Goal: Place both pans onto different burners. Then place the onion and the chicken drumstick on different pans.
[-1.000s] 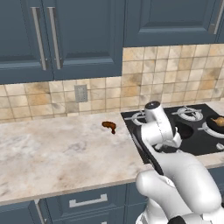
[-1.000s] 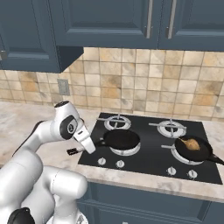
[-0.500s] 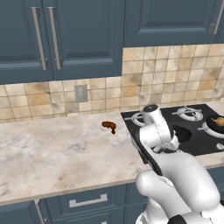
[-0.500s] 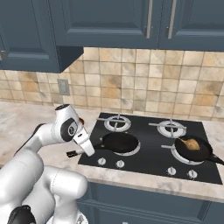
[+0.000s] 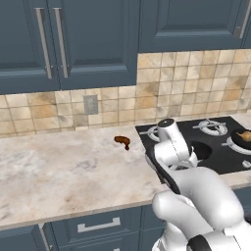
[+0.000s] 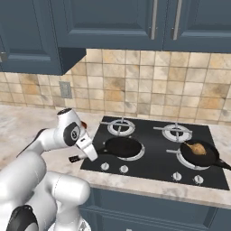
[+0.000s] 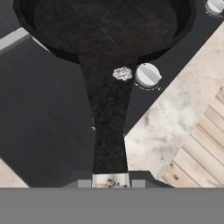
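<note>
Two black round frying pans, four silver-ringed gas burners, one reddish-brown chicken drumstick, one tan onion, four white knobs.

My arm bends low and forward, wrist angled down; my gripper is clamped tight on a pan handle.
</note>
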Robot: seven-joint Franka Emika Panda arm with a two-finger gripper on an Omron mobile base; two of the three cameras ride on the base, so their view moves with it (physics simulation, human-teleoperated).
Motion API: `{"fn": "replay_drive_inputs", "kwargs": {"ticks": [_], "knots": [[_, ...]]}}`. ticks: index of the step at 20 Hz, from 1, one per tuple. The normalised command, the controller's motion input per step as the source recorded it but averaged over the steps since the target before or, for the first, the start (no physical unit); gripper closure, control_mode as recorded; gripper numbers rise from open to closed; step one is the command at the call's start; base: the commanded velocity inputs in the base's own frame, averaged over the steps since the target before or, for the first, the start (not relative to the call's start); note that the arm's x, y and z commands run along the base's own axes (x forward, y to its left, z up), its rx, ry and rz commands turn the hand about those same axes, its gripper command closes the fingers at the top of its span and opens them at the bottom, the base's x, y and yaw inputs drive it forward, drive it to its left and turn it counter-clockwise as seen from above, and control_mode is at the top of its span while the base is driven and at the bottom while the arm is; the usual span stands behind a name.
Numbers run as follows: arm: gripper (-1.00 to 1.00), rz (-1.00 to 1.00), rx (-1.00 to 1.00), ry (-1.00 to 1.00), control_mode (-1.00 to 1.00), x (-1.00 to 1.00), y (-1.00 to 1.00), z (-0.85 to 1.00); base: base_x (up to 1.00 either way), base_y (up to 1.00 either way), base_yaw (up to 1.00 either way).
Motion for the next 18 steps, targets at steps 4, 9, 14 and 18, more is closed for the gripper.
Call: {"fn": "replay_drive_inputs", "kwargs": {"ticks": [4, 9, 14, 18], "knots": [[1.00, 0.00, 0.00, 0.00, -1.00, 0.30, 0.00, 0.00, 0.00, 0.00, 0.00], [1.00, 0.00, 0.00, 0.01, -1.00, 0.24, 0.00, 0.00, 0.00, 0.00, 0.00], [1.00, 0.00, 0.02, 0.05, -1.00, 0.08, 0.00, -0.04, 0.00, 0.00, 0.00], [1.00, 0.00, 0.03, 0.06, -1.00, 0.03, -0.02, -0.08, 0.00, 0.00, 0.00]]}}
